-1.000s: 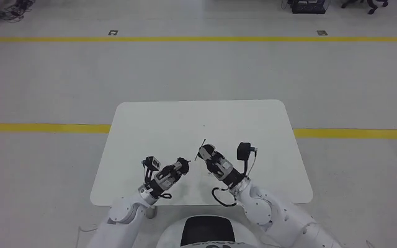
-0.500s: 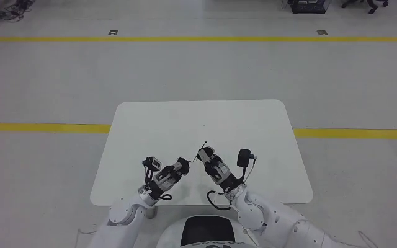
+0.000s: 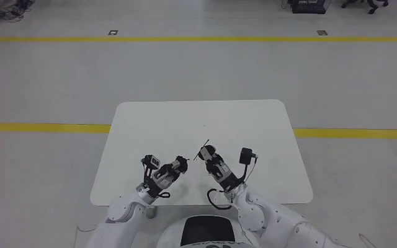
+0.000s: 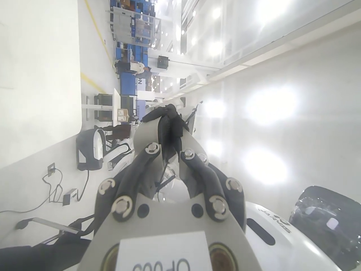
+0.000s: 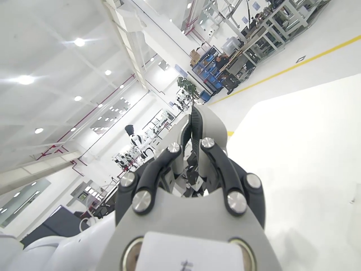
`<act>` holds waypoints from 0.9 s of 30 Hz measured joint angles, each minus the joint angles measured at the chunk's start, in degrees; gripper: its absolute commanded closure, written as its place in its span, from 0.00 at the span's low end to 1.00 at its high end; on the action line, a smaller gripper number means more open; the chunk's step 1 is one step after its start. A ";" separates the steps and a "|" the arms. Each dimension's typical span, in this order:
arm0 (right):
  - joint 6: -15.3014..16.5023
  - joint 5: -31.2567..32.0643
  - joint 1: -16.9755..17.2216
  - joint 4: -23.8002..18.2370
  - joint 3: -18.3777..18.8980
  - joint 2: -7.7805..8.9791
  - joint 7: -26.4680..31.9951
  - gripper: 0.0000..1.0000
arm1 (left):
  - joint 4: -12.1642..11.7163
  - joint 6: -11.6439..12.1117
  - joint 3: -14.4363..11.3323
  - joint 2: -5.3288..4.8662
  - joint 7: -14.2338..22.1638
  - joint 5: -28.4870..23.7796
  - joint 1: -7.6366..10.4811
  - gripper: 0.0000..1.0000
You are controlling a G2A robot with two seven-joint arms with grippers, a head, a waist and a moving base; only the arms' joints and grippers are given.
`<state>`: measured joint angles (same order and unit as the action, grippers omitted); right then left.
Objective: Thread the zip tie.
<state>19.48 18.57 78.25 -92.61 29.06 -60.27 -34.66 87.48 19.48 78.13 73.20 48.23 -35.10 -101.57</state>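
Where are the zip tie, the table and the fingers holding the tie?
zip tie [image 3: 205, 144]: top view, free end of the thin black strip.
table [image 3: 186, 118]: top view, bare white top near its far edge.
right arm's fingers [image 5: 211, 125]: right wrist view, grey outer face of one finger.

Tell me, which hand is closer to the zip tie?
Right. The right hand pinches the zip tie; the left hand is off to the side, apart from it.
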 measured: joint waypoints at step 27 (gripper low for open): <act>0.00 -5.01 -1.14 -0.53 -1.58 0.47 2.38 1.00 | -0.60 0.00 3.42 0.98 8.25 3.06 0.94 1.00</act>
<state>19.48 13.56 77.12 -93.14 27.49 -59.80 -32.29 86.88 19.48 81.55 74.18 56.49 -32.04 -100.63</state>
